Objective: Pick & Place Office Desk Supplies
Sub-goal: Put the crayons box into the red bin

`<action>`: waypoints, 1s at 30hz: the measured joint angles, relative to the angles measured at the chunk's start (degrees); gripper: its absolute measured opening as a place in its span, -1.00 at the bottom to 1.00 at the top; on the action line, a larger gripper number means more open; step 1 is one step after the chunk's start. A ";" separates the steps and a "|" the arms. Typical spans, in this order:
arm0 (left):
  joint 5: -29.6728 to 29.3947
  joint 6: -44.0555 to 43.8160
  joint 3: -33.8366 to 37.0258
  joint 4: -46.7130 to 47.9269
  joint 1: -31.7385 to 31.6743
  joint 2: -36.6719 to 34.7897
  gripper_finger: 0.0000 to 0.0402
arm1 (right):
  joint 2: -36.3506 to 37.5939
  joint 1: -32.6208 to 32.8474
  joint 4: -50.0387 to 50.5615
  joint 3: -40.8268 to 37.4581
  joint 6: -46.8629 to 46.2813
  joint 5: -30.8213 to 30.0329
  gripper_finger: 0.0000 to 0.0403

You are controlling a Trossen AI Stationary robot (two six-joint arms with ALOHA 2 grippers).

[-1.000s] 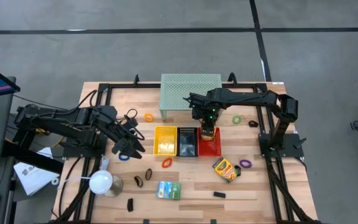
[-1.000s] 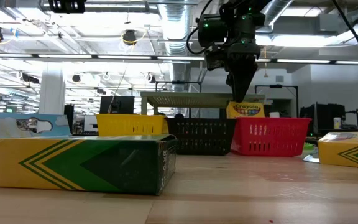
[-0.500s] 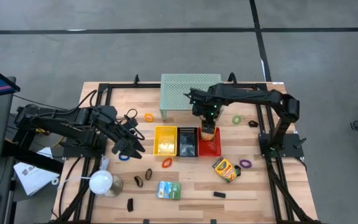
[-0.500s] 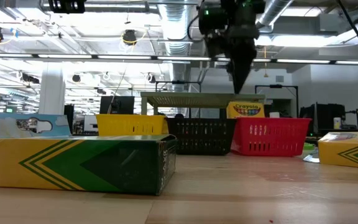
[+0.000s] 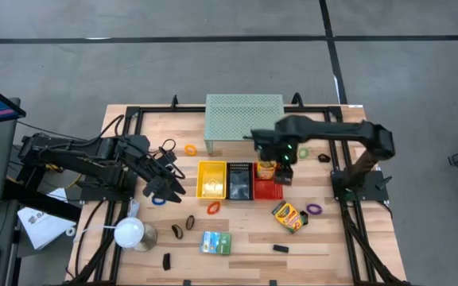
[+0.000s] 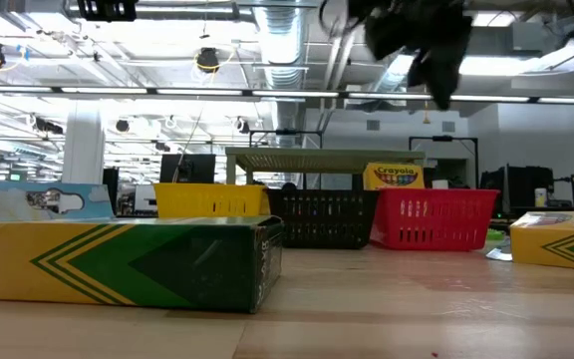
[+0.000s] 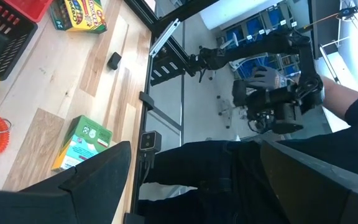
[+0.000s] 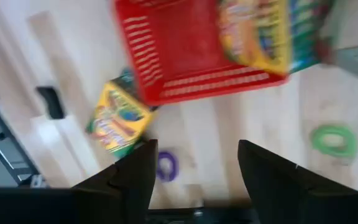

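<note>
Above red basket (image 5: 268,187), right end effector (image 5: 284,176) empty.

Wooden table (image 5: 237,262) carries three baskets (image 5: 233,181), crayon box (image 5: 289,216), ring bands (image 5: 212,209).

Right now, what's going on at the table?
The right hand is open and empty above the red basket, where a crayon box stands upright. The left hand waits open beside the yellow basket. Another crayon box, ring bands and clips lie loose on the table.
</note>
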State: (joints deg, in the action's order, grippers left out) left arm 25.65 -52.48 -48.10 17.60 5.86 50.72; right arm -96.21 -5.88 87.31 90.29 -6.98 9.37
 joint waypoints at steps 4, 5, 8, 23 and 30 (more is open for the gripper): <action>-0.15 0.09 0.00 0.29 1.38 0.02 0.76 | 6.13 6.17 -2.07 -3.88 -9.02 -0.04 0.09; -0.11 0.25 0.00 0.48 1.88 0.02 0.76 | 7.82 7.73 -3.08 -5.05 -11.92 -0.05 0.09; -0.44 0.76 0.00 0.55 3.92 0.02 0.76 | 13.10 12.20 -7.94 -8.59 -22.74 -0.33 0.09; -8.85 -16.76 -0.04 0.99 12.55 11.84 0.74 | 28.28 29.60 -23.14 -15.93 -51.34 -17.19 0.09; -15.16 -33.64 -0.04 -1.06 14.58 21.94 0.64 | 30.79 33.74 -23.59 -15.93 -50.17 -18.45 0.09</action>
State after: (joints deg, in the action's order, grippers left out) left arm 10.49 -86.12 -48.14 16.54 20.45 72.66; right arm -65.42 27.86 63.72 74.37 -57.15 -9.08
